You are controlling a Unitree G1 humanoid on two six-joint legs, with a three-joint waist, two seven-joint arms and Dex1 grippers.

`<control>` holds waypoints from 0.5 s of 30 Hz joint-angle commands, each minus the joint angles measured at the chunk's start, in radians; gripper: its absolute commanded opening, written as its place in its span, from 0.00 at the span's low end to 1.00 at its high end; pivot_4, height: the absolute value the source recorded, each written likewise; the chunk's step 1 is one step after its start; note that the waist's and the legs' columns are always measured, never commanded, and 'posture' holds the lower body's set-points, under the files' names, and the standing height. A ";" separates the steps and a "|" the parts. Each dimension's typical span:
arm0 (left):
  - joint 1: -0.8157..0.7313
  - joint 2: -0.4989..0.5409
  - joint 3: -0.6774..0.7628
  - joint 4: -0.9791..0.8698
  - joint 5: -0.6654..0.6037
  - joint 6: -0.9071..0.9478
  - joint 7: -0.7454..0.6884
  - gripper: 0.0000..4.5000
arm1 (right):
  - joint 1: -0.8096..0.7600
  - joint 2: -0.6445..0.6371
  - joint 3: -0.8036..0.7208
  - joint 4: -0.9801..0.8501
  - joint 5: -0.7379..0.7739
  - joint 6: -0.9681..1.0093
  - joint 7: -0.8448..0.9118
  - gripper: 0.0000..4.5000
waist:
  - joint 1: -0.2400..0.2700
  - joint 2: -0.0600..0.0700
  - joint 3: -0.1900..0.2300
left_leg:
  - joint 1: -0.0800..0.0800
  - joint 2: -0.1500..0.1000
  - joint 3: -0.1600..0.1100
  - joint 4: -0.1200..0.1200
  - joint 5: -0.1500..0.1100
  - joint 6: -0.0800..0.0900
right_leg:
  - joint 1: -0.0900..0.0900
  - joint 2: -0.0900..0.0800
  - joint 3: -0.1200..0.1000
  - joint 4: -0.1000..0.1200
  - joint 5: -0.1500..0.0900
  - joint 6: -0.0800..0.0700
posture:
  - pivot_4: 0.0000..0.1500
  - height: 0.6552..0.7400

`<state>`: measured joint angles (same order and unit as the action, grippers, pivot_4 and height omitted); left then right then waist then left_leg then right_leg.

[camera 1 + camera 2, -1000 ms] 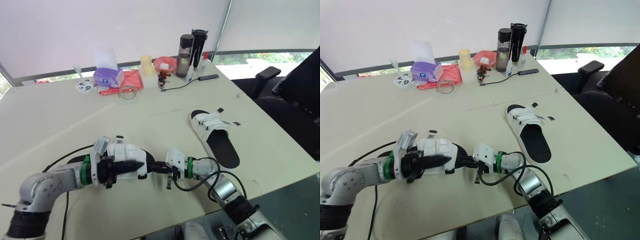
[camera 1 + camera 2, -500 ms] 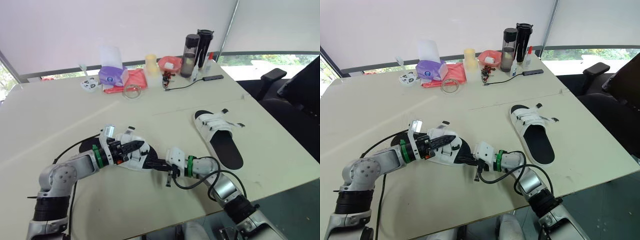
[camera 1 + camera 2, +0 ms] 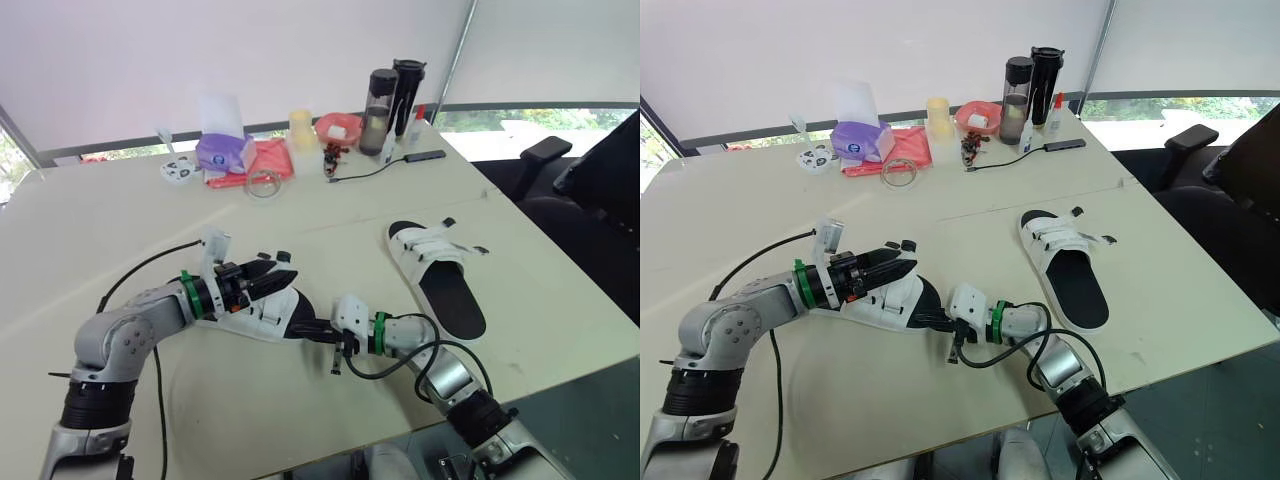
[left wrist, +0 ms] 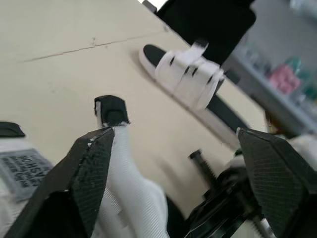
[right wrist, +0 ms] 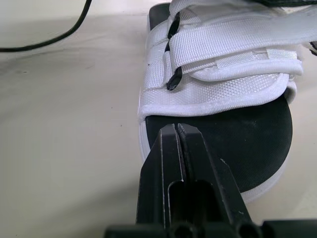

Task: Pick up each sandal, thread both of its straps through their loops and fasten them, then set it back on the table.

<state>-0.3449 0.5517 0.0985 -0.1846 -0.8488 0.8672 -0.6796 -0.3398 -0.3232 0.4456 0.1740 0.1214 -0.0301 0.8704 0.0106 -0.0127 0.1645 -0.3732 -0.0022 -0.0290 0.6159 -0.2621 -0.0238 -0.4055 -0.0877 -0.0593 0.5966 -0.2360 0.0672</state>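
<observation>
1. One sandal (image 3: 262,318) lies on the table (image 3: 90,240), near the front edge and a bit left of the middle
2. The left gripper (image 3: 283,268) is just above this sandal
3. The right gripper (image 3: 312,329) is at that sandal's right end
4. The other sandal (image 3: 437,275) lies well apart, off to the right
5. Far back on the table, from left to right, stand a tissue box (image 3: 222,150), a cup (image 3: 301,128), a bowl (image 3: 337,127) and two bottles (image 3: 380,97)
6. A ring of tape (image 3: 262,184) lies just in front of the tissue box

Silver-grey arms (image 3: 120,340), green wrist rings (image 3: 186,293), black cables (image 3: 150,266), black gripper fingers (image 4: 89,171)
</observation>
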 commanded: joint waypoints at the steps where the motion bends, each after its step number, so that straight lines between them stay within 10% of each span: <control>1: -0.006 0.039 -0.034 -0.041 0.080 -0.098 -0.087 0.93 | 0.056 -0.034 0.029 0.164 -0.093 0.087 -0.020 0.00 | 0.000 0.000 0.000 | 0.000 0.000 0.000 0.000 0.000 0.000 | 0.000 0.000 0.000 0.000 0.000 0.000 | 1.00 1.00; 15: -0.122 0.036 -0.103 0.125 0.297 -0.318 -0.207 0.93 | 0.046 -0.031 0.032 0.174 -0.095 0.080 -0.017 0.00 | 0.001 0.000 0.000 | -0.001 0.000 0.000 0.000 0.000 0.000 | 0.000 0.000 0.000 0.000 0.000 0.000 | 1.00 1.00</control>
<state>-0.4434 0.5887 -0.0034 -0.0629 -0.5710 0.5813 -0.8718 -0.3435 -0.3231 0.4480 0.1754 0.1214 -0.0302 0.8719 0.0112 -0.0127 0.1647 -0.3739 -0.0018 -0.0289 0.6158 -0.2618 -0.0233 -0.4055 -0.0875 -0.0594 0.5967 -0.2359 0.0674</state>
